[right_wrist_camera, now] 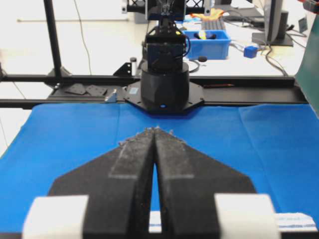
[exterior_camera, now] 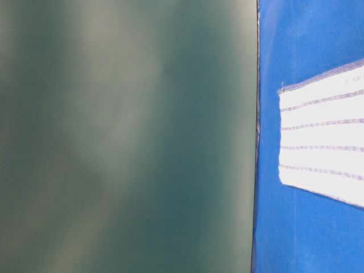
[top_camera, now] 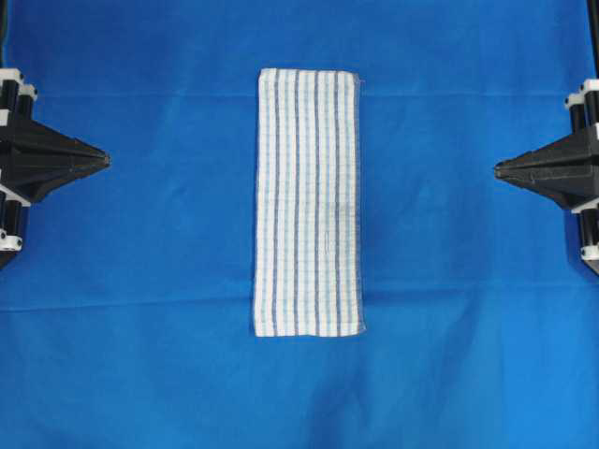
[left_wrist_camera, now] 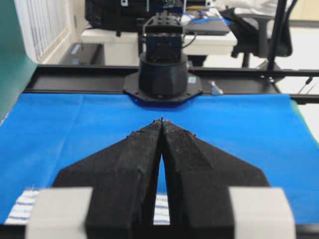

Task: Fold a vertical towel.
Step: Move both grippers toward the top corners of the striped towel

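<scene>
Both arms sit drawn back at the side edges, left gripper (top_camera: 105,160) and right gripper (top_camera: 498,169) pinched closed, holding nothing. One towel (top_camera: 308,202) lies flat, lengthwise, centred on the blue sheet (top_camera: 140,281).

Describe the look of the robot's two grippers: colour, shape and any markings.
Both the left gripper and right gripper are matte black and wedge-shaped, tapering to a point. Rough dark strips line the fingers, and white blocks sit at their bases.
</scene>
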